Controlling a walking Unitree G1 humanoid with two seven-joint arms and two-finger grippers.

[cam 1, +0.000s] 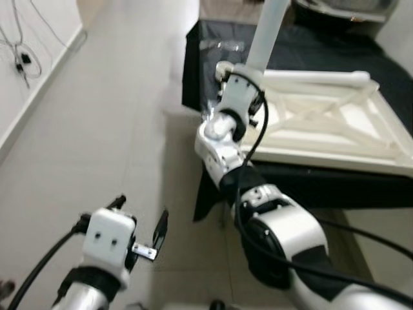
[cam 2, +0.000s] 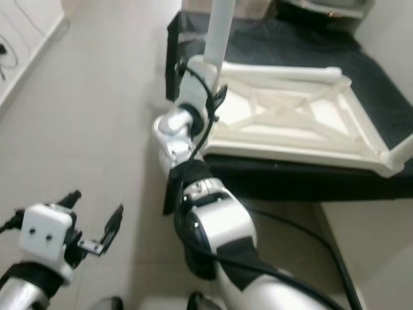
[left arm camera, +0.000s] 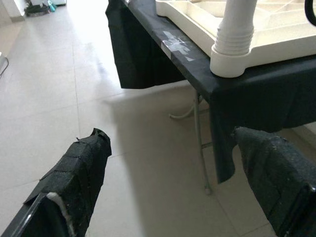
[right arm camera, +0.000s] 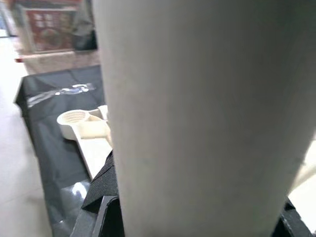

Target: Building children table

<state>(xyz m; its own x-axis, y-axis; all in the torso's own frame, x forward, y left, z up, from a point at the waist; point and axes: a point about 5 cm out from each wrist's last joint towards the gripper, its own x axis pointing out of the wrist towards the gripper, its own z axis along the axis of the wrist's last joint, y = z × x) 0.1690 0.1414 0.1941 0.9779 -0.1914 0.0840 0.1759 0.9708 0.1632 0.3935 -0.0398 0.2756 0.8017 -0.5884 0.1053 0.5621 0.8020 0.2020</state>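
The right gripper [cam 1: 240, 72] clamps a white leg [cam 1: 268, 32] that stands upright in the corner socket [left arm camera: 232, 61] of an upturned cream tabletop [cam 1: 335, 126]. In the right wrist view the leg [right arm camera: 197, 113] sits squarely between the jaws, its surface against the black pads [right arm camera: 101, 190], so the fingers are closed onto it as far as its width allows. The tabletop lies underside up on a bench draped in black cloth [cam 1: 310, 48]; a second leg [cam 1: 316, 77] lies flat along its far edge, beyond the closed jaws. Another empty threaded socket [right arm camera: 74, 118] shows at a further corner. The left gripper [cam 1: 139, 226] hangs over the tiled floor [cam 1: 97, 116], well apart from the bench, its jaws spread wide and holding nothing, the two padded fingers [left arm camera: 74, 177] framing bare tiles.
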